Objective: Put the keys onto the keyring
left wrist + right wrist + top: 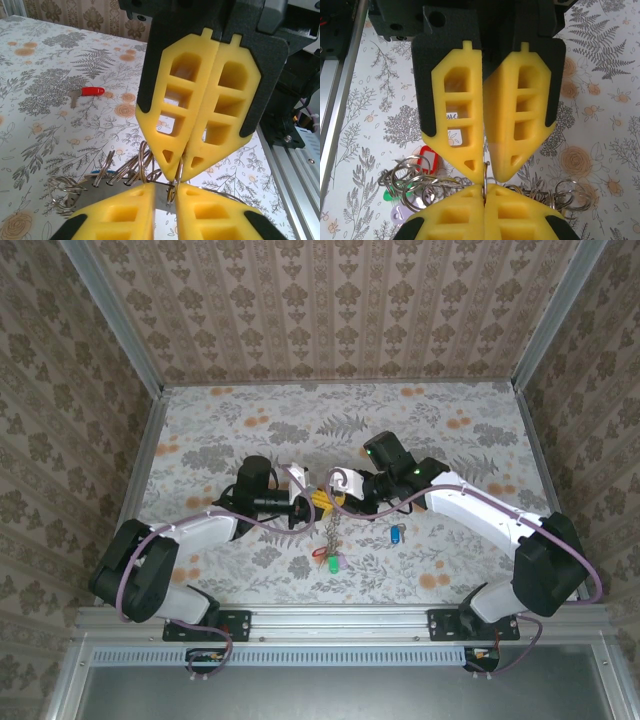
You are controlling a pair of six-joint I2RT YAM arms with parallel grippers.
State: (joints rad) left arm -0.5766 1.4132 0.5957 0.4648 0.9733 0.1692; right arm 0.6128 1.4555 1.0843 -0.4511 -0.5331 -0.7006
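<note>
the table (pixel 250 410) has a white cover with grey leaves and little orange flowers on it. three walls (pixel 330 300) stand around it, one at the back and one on each side. the walls have tan paper with darker brown flowers in rows. shiny metal posts (pixel 110 315) run up the two back corners. a grey metal rail (pixel 340 618) goes along the near edge of the table. the light is soft and even, with only faint shadows.

Shiny bare-metal keyring (pixel 412 192) loops, a glossy plastic red key tag (pixel 93 91) — and smooth, matt yellow plastic fingers (pixel 497 120).
</note>
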